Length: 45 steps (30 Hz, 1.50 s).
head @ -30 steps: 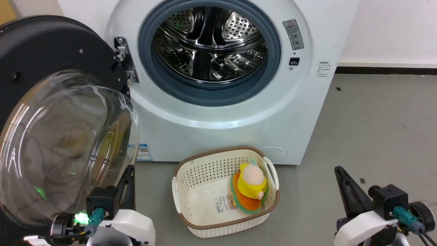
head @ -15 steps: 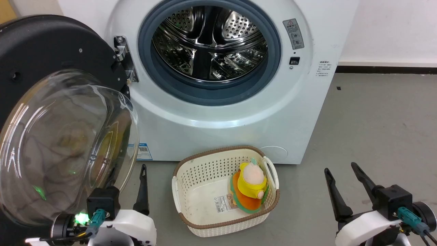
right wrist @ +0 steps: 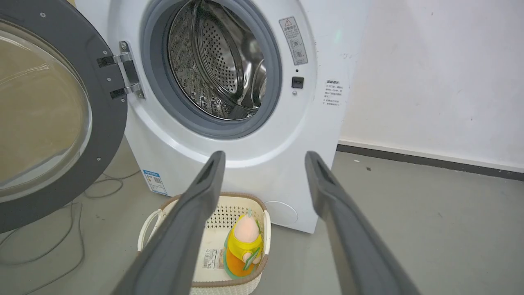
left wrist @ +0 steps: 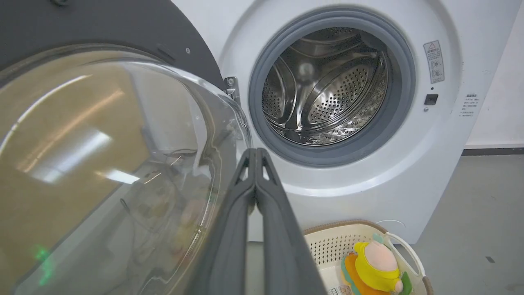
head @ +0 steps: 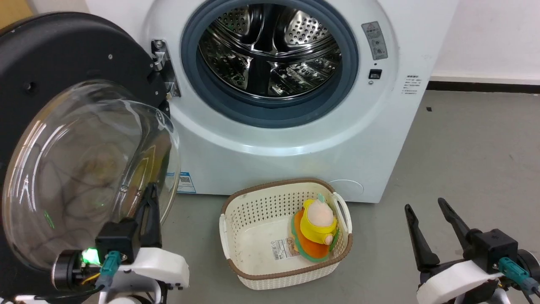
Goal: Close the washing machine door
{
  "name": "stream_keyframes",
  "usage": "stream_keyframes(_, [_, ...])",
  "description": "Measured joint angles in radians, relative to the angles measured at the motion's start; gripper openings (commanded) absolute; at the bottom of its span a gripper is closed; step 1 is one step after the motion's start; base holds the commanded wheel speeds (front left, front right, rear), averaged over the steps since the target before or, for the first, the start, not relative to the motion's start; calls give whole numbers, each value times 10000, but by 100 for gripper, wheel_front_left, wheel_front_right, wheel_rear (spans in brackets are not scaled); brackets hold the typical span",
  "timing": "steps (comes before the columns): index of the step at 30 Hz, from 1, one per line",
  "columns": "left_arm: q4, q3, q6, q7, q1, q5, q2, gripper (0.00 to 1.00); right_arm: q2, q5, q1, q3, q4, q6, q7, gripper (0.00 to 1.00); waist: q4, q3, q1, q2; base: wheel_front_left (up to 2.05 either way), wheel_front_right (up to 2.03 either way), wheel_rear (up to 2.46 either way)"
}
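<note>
The washing machine door (head: 63, 55) stands swung wide open at the left, glossy black with a bulging glass window (head: 84, 169) and a metal hinge (head: 162, 63). The white washing machine (head: 295, 147) shows its steel drum (head: 270, 46) inside the grey gasket. My left gripper (head: 151, 188) is shut on nothing, its fingers pressed together (left wrist: 254, 152) right beside the lower right rim of the glass; I cannot tell whether they touch it. My right gripper (head: 426, 207) is open over the floor at the lower right, apart from the machine, fingers spread (right wrist: 264, 155).
A cream basket (head: 270, 184) holding a yellow and orange plush toy (head: 316, 228) sits on the grey floor just in front of the machine. A blue-white label (head: 185, 182) marks the machine's lower left corner. Thin cables (right wrist: 61, 246) lie on the floor under the door.
The left gripper opened half a second ago and is shut again, closer to the glass. The right gripper went from shut to open. The head camera shifted slightly.
</note>
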Motion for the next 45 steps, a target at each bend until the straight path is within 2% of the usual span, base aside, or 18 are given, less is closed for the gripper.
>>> stream_keyframes(12, [-1035, 445, 8, -245, -818, -420, 128, 0, 0, 268, -4, -12, 0, 0, -222, 100, 649, 132, 0, 0, 0, 0, 0])
stream_keyframes(28, [-1918, 2073, -878, -583, -2526, -1492, 12, 0, 2, 472, -22, -102, 35, 0, -558, 100, 1919, 344, 0, -1, 0, 0, 0])
stream_keyframes(38, [-2132, 3394, -1081, -692, -3299, -2872, 272, 0, 0, 546, -164, 48, 176, 0, -765, 100, 2459, 594, 0, 0, 0, 0, 0])
stream_keyframes(45, [-1507, 4763, -828, -174, -3916, -4477, 690, 0, 2, 665, -241, 61, 236, 0, -890, 100, 2778, 732, 0, 0, 0, 0, 0])
